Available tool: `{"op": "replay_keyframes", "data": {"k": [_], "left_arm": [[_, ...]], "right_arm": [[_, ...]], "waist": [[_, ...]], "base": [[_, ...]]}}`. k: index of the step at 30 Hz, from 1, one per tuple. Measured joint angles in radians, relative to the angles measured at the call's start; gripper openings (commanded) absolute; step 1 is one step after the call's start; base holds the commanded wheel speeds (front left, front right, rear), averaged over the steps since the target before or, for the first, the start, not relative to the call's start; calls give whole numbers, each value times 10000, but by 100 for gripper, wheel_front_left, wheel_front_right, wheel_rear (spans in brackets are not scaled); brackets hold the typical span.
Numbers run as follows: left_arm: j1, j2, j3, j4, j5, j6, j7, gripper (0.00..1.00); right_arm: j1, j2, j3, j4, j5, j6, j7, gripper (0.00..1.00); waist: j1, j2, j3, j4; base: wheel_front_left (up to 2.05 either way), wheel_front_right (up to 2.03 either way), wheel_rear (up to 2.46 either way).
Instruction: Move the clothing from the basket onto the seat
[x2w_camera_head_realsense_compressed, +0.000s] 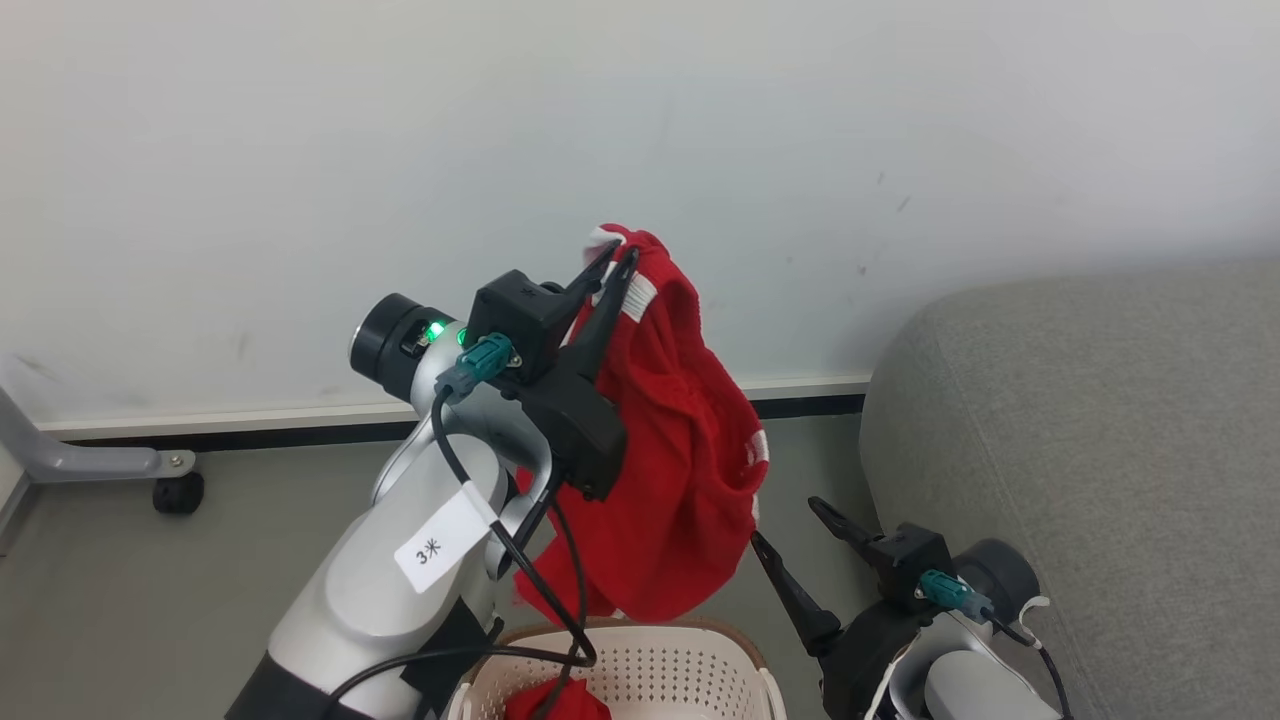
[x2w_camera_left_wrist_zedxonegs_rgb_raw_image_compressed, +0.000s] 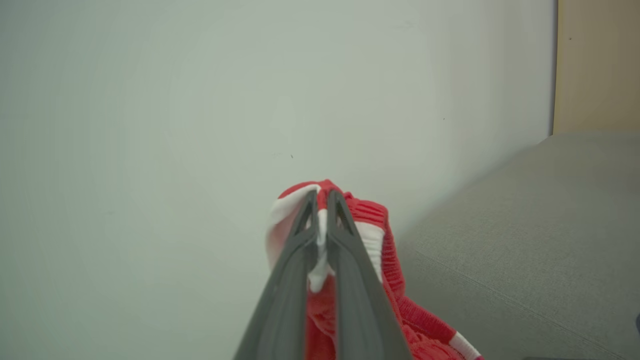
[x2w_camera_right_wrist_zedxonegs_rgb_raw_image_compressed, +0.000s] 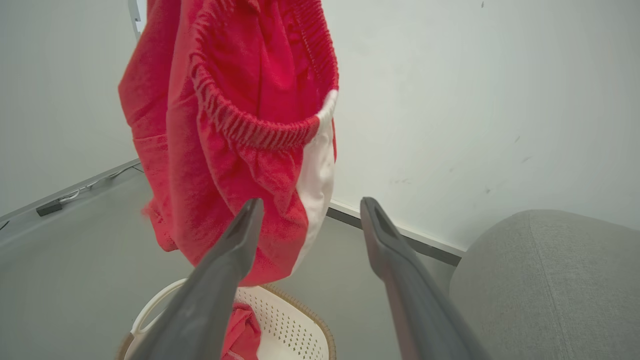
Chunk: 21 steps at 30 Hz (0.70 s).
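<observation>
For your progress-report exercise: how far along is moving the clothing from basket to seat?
Done: nothing yet; the visible sofa bears no clothing. In hand: the left gripper is shut on one red garment, hanging above the basket. Left: carry it to the sofa, then fetch the second red garment in the basket; the right gripper is open.

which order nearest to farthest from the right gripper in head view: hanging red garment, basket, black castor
1. hanging red garment, just beside the right gripper
2. basket, lower left
3. black castor, far left by the wall
</observation>
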Motion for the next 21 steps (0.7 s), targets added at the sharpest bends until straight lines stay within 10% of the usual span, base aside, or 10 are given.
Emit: {"op": "replay_keyframes", "data": {"k": [19,21], "left_arm": [[134,21,-1198,-1822,-959,353,802,0],[189,25,-1225,-1914,-1024,407,872,0]], "right_arm": [[-1209,19,1676,1160,846,0,0,100],[-1354,31,1745,1206,926,0,0,46]], "waist": [[1,1,-204,618],[1,1,-213,624]], "base": [[0,0,0],[0,0,0]]}}
